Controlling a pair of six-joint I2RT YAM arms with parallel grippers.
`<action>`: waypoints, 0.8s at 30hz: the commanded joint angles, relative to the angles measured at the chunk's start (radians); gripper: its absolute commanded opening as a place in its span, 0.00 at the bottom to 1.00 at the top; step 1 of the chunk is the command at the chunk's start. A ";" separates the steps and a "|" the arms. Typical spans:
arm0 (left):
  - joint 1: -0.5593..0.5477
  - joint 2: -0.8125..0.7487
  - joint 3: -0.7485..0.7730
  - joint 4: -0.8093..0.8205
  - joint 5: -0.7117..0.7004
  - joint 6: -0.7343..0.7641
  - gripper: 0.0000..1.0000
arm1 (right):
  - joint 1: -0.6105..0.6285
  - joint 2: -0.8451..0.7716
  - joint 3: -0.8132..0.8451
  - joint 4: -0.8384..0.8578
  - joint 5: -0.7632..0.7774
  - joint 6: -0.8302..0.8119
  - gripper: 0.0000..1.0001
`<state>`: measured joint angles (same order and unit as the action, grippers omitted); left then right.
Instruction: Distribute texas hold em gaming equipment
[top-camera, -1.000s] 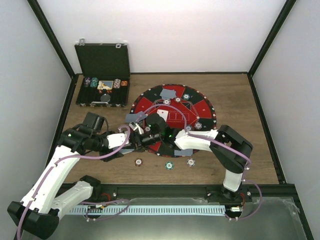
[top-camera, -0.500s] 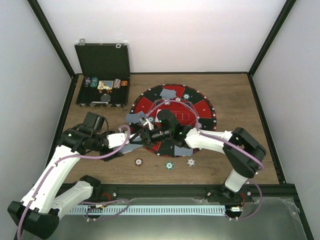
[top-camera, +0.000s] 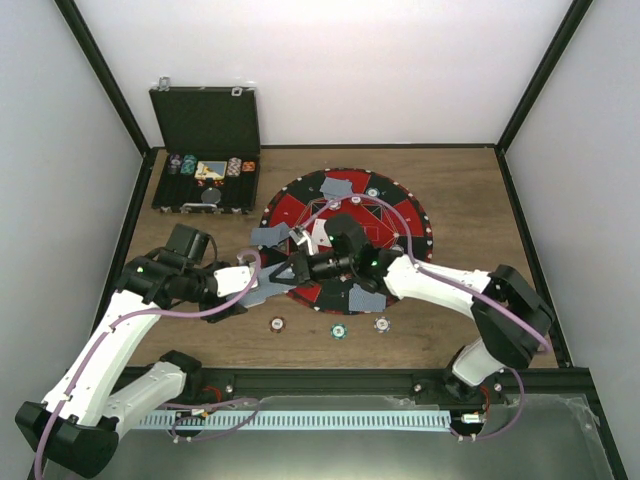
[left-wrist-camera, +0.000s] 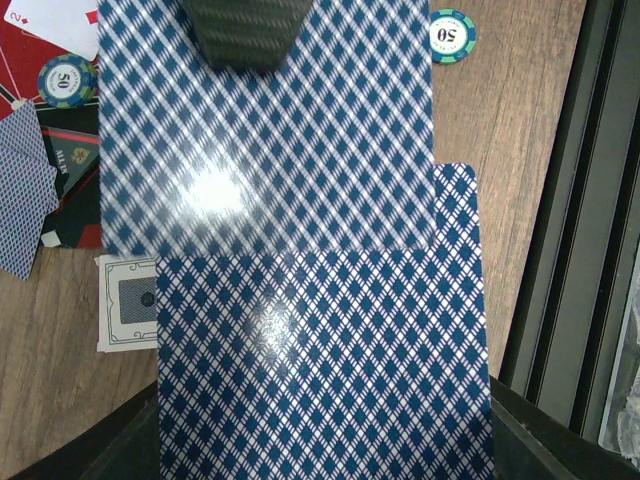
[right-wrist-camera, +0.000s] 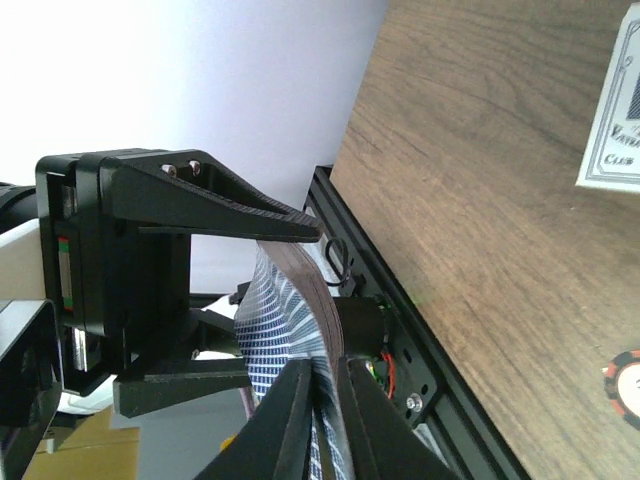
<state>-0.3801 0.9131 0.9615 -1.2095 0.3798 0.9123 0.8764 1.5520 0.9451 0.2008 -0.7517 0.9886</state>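
My left gripper (top-camera: 255, 289) is shut on a deck of playing cards (left-wrist-camera: 320, 360) with blue diamond-patterned backs, held over the table's near left. The top card (left-wrist-camera: 270, 150) has slid forward off the deck. My right gripper (right-wrist-camera: 325, 420) is shut on that card's far end, and its finger (left-wrist-camera: 243, 35) shows in the left wrist view. In the right wrist view the deck (right-wrist-camera: 300, 300) bows between the left jaws. Striped chips (top-camera: 277, 323) (top-camera: 339, 330) (top-camera: 382, 323) lie on the wood before the round red-and-black mat (top-camera: 410, 215). Cards (top-camera: 338, 186) (top-camera: 270, 235) and chips (top-camera: 372, 192) lie on the mat.
An open black case (top-camera: 205, 120) with chips stands at the back left. A boxed-design card (left-wrist-camera: 125, 300) lies on the wood under the deck. The black rail (top-camera: 400, 380) runs along the near edge, and the right arm (top-camera: 440, 285) spans the mat's near side.
My right gripper has closed on the top card of the deck. The right arm's elbow has swung to the right. The left arm has stayed still with the deck.
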 joint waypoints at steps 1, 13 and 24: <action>0.003 -0.011 0.023 0.003 0.031 0.001 0.10 | -0.033 -0.058 -0.008 -0.095 0.033 -0.053 0.07; 0.001 -0.014 0.020 0.002 0.019 0.001 0.10 | -0.238 -0.068 0.191 -0.461 0.087 -0.361 0.01; 0.003 -0.020 0.025 -0.018 0.005 -0.003 0.10 | -0.180 0.308 0.597 -0.758 1.125 -0.790 0.01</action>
<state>-0.3801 0.9115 0.9615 -1.2110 0.3786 0.9119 0.6460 1.7462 1.4651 -0.4477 -0.1551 0.4091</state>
